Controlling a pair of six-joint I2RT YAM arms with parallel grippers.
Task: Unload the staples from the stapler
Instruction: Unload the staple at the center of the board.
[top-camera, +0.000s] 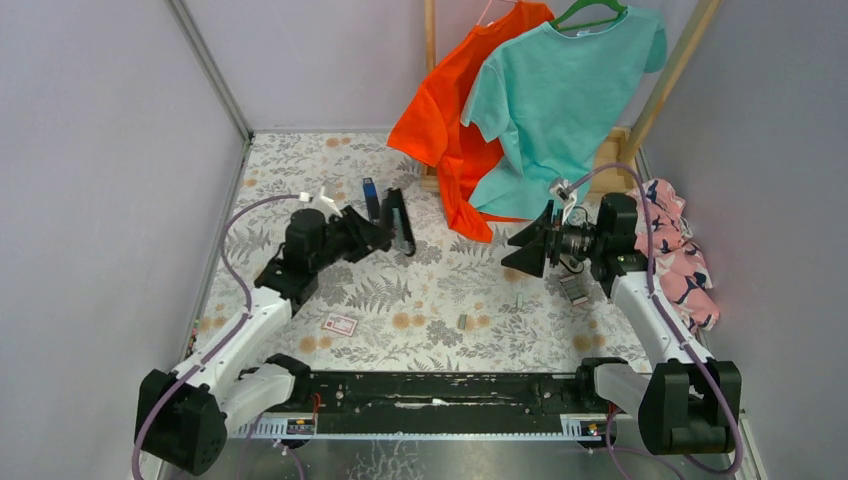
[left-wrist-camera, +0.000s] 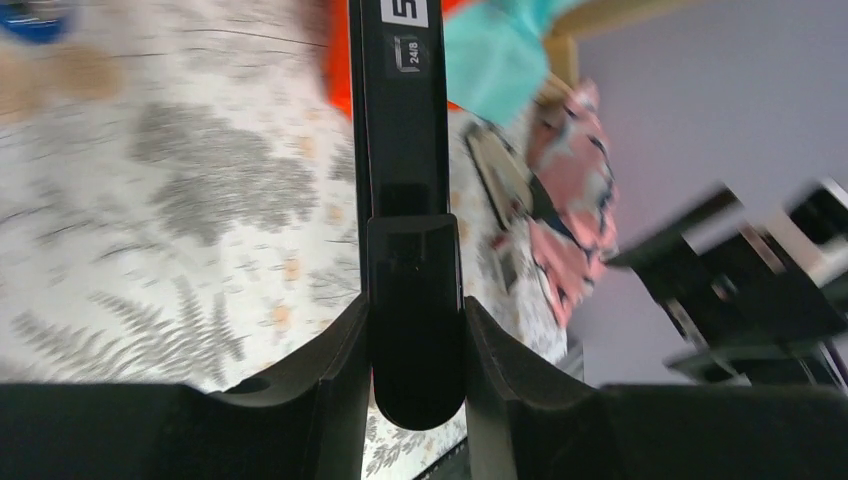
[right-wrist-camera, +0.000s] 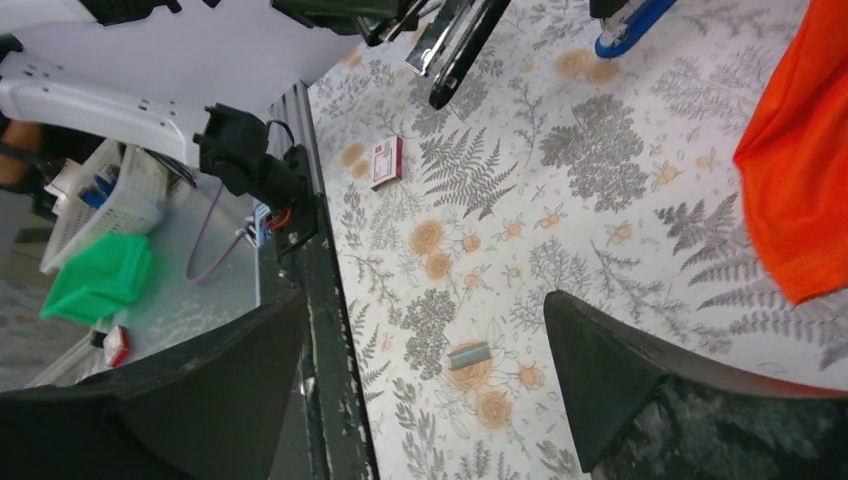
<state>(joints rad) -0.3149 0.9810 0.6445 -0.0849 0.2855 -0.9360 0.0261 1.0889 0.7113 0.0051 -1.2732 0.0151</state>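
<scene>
The left fingers (left-wrist-camera: 330, 380) were closed narrowly around the black stapler (left-wrist-camera: 405, 150), one on each side of its rounded end. In the left wrist view the stapler ran straight up and away from the fingers, with a small "24/8" label visible on it; that label could not be read in any other view. The overhead view showed the same stapler (top-camera: 401, 222) held toward the back left of the floral worktop (top-camera: 300, 170), just beside a slim blue-and-black bar (top-camera: 371, 197). Whether the stapler's far end touched the worktop could not be told.

The right fingers (right-wrist-camera: 620, 380) stood wide apart, holding nothing, above the worktop's right side. Only the right wrist view made out the staples (right-wrist-camera: 468, 354) clearly: a short silvery strip lying flat on the worktop, seen in the gap between those fingers. From overhead they were a tiny mark (top-camera: 463, 321) near the front middle, well apart from the stapler. A red-and-white card (top-camera: 340, 324) lay to their left. Orange and teal T-shirts (top-camera: 560, 100) hung at the back.
</scene>
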